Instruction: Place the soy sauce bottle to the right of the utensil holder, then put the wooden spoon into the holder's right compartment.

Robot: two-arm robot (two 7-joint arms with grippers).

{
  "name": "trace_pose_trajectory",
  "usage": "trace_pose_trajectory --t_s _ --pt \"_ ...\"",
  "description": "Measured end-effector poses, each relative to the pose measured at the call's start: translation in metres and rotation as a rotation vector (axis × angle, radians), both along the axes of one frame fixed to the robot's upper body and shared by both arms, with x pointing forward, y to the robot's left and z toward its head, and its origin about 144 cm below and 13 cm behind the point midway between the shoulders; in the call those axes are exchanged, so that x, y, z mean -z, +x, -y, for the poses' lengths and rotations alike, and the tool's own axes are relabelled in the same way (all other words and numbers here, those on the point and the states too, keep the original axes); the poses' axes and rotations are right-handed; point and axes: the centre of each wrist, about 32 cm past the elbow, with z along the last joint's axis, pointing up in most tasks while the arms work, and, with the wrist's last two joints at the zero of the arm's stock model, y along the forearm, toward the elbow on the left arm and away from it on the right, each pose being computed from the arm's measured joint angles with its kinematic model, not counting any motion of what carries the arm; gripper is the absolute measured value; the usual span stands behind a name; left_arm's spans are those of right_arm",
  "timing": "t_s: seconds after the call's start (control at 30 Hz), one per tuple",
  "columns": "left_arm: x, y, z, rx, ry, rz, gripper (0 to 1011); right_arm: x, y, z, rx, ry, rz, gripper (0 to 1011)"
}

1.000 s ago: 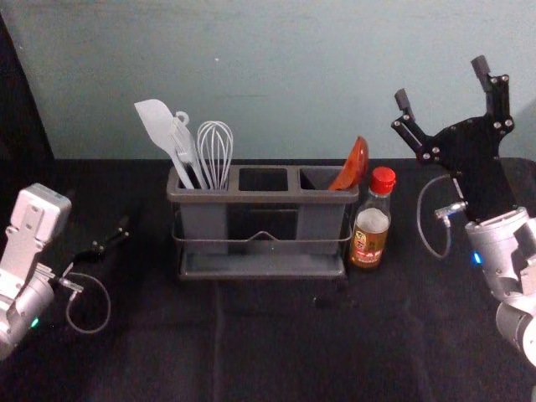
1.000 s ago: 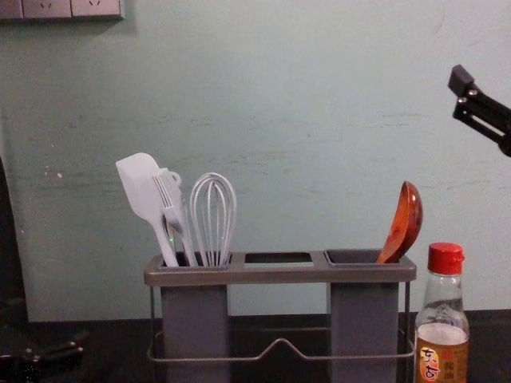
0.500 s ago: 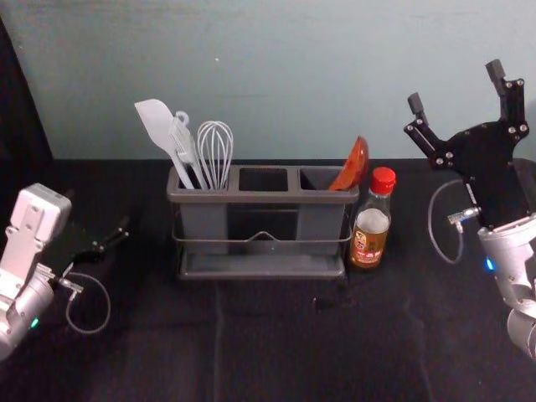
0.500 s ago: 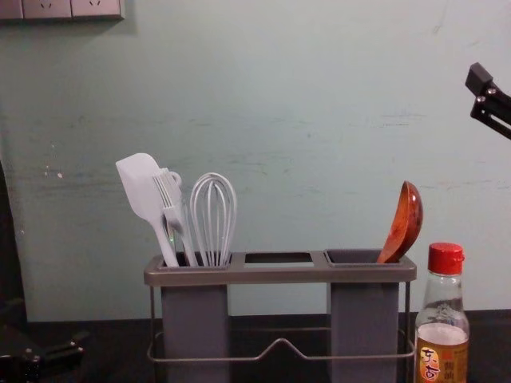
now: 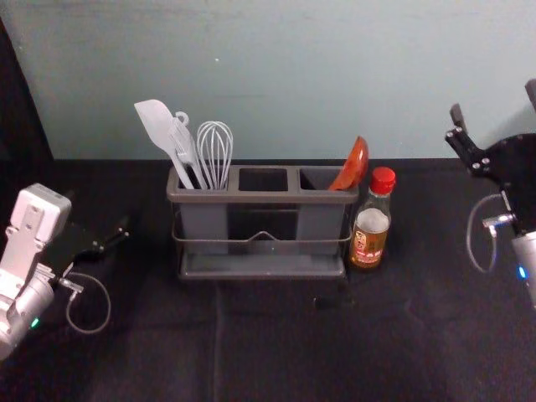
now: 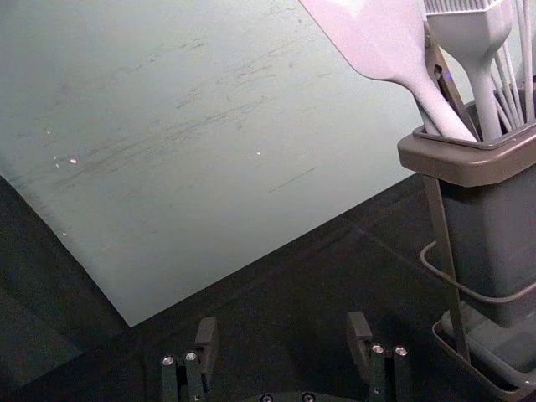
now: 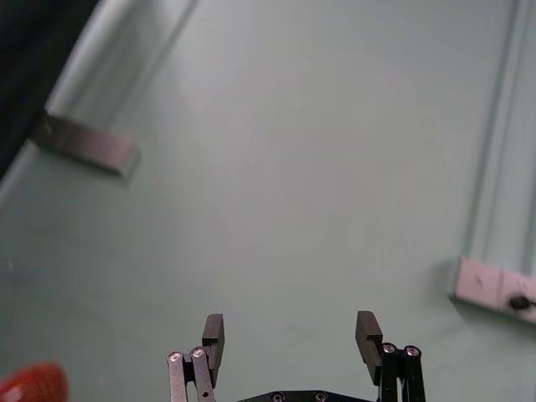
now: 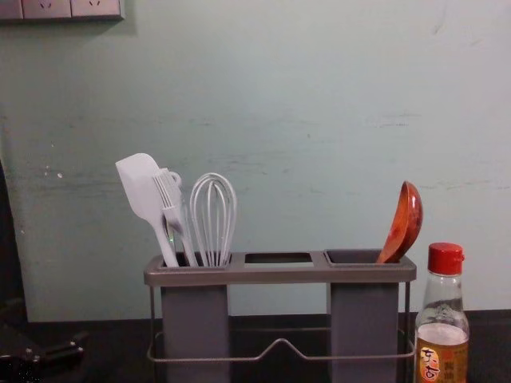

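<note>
So the wooden spoon, a glossy reddish-brown one (image 5: pixel 357 161), sits in the right compartment of the grey plastic three-slot utensil holder (image 5: pixel 264 198) with the wire rail, bowl end up and tilted toward the right; the clear glass soy sauce bottle with the red screw cap and brown-and-gold label (image 5: pixel 369 239) stands upright just beside the holder, on its right; the right gripper, black with two jointed fingers (image 5: pixel 495 101), is up at the right edge of the head view, well apart from both, and it's released, jaws spread wide with nothing between them; the right wrist view backs that up, wall behind the gap; the left gripper, also black (image 5: pixel 97 212), is just parked low over on the left side, and its wrist view has its jaws apart and holding nothing too; the holder's left compartment has a pale spatula (image 5: pixel 156 124), a pale bristle brush (image 5: pixel 181 141) and a pale wire whisk (image 5: pixel 215 152) poking up; all of it's on a black cloth-covered table (image 5: pixel 276 356) in front of a grey-green wall (image 5: pixel 301 75).
</note>
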Motion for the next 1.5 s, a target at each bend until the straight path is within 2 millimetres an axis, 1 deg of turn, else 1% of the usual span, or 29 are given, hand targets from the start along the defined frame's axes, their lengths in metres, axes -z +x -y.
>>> trace_pose_trajectory --t_s 0.07,0.1,0.17,0.23,0.33,0.43,0.47,0.53,0.57,0.6,0.63,0.67,0.9,1.03,1.17,1.37,1.5 --pt "0.000 0.000 0.000 0.000 0.000 0.000 1011 0.001 -0.003 0.002 0.022 0.001 -0.032 1004" --pt "0.000 0.000 0.000 0.000 0.000 0.000 1011 0.003 -0.007 0.006 0.053 0.000 -0.091 1004" --pt "0.000 0.000 0.000 0.000 0.000 0.000 1012 0.007 -0.010 0.009 0.078 0.002 -0.150 1004" --pt "0.000 0.000 0.000 0.000 0.000 0.000 1011 0.007 -0.010 0.009 0.078 0.002 -0.150 1004" --pt "0.000 0.000 0.000 0.000 0.000 0.000 1011 0.021 -0.017 0.014 0.112 0.003 -0.267 1004" --pt "0.000 0.000 0.000 0.000 0.000 0.000 1011 0.030 -0.019 0.016 0.121 0.004 -0.314 1004" --pt "0.000 0.000 0.000 0.000 0.000 0.000 1011 0.030 -0.019 0.016 0.121 0.004 -0.314 1004" --pt "0.000 0.000 0.000 0.000 0.000 0.000 1012 0.040 -0.022 0.018 0.133 0.008 -0.365 1004" --pt "0.000 0.000 0.000 0.000 0.000 0.000 1012 0.040 -0.022 0.018 0.133 0.008 -0.365 1004" --pt "0.000 0.000 0.000 0.000 0.000 0.000 1011 0.046 -0.024 0.018 0.139 0.011 -0.391 1004" --pt "0.000 0.000 0.000 0.000 0.000 0.000 1012 0.056 -0.028 0.020 0.152 0.014 -0.439 1004" --pt "0.000 0.000 0.000 0.000 0.000 0.000 1012 0.061 -0.030 0.020 0.156 0.010 -0.454 1004" --pt "0.000 0.000 0.000 0.000 0.000 0.000 1012 0.074 -0.037 0.020 0.153 -0.014 -0.484 1004" --pt "0.000 0.000 0.000 0.000 0.000 0.000 1011 0.075 -0.036 0.021 0.141 -0.027 -0.493 1004" --pt "0.000 0.000 0.000 0.000 0.000 0.000 1011 0.067 -0.027 0.021 0.107 -0.050 -0.530 1004" --pt "0.000 0.000 0.000 0.000 0.000 0.000 1012 0.042 -0.008 0.013 0.070 -0.032 -0.625 1004" --pt "0.000 0.000 0.000 0.000 0.000 0.000 1011 0.030 0.005 0.007 0.045 -0.027 -0.650 1004"
